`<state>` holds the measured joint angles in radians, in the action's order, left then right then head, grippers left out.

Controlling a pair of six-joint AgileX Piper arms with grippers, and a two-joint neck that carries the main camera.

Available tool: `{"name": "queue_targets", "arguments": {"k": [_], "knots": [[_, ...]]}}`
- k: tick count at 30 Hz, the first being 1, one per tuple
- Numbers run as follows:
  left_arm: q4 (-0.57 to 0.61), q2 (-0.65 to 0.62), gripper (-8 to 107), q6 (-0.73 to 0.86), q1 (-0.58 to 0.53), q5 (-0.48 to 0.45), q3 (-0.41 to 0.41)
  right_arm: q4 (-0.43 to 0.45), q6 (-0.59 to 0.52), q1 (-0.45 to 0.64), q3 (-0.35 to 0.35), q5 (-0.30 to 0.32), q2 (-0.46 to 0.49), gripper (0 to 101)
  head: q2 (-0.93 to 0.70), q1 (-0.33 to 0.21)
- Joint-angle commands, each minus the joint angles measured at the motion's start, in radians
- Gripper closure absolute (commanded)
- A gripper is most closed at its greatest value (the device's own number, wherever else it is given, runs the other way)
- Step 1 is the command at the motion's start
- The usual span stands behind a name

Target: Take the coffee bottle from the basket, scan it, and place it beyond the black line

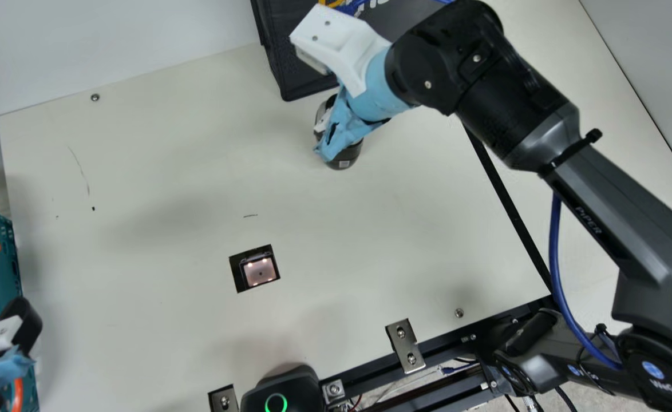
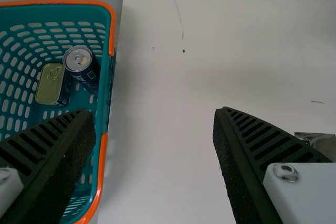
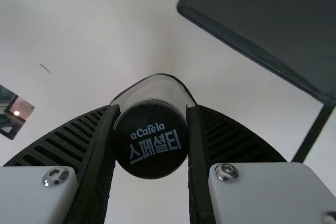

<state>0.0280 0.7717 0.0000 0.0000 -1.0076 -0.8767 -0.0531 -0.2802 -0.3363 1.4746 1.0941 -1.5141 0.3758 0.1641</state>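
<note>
The right gripper [image 1: 329, 136] is clamping its fingers on the bottle [image 1: 347, 155], and its blue wrapping is hiding much of the bottle's middle in the main view. The bottle is hanging or standing over the cream table [image 1: 158, 143], near the bag [image 1: 299, 74] and on the scanner's side of the black line [image 1: 508, 200]; whether its base is touching the tabletop, I cannot tell. In the right wrist view, its round, matt black cap is facing the camera, covering most of the body behind. The arm is blocking part of the bag, whose dark, flat side is running out of view. The left gripper [image 1: 1, 363] is being cut off at the main view's edge; in its own wrist view, its ribbed black jaws are standing wide apart. The teal plastic basket [image 2: 105, 95], slotted and orange-rimmed, is holding a round metal can [image 2: 81, 66] and a flatter, round-cornered tin [image 2: 50, 85]. The square, glassy scanner [image 1: 260, 272] is glowing pinkish.
</note>
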Motion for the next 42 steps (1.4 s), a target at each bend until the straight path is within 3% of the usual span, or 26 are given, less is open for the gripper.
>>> {"name": "queue_targets", "arguments": {"k": [1, 25, 42], "knots": [[0.000, 0.000, 9, 0.000, 0.000, 0.000, 0.000, -0.003, -0.008, 0.028, -0.002, 0.000, 0.004, 101, 0.001, -0.026], [0.000, 0.000, 9, 0.000, 0.000, 0.000, 0.000, -0.047, -0.078, 0.401, -0.013, -0.023, 0.020, 101, 0.001, -0.026], [0.000, 0.000, 9, 0.000, 0.000, 0.000, 0.000, -0.073, -0.064, 0.609, 0.035, -0.030, -0.022, 101, 0.001, -0.026]]}}
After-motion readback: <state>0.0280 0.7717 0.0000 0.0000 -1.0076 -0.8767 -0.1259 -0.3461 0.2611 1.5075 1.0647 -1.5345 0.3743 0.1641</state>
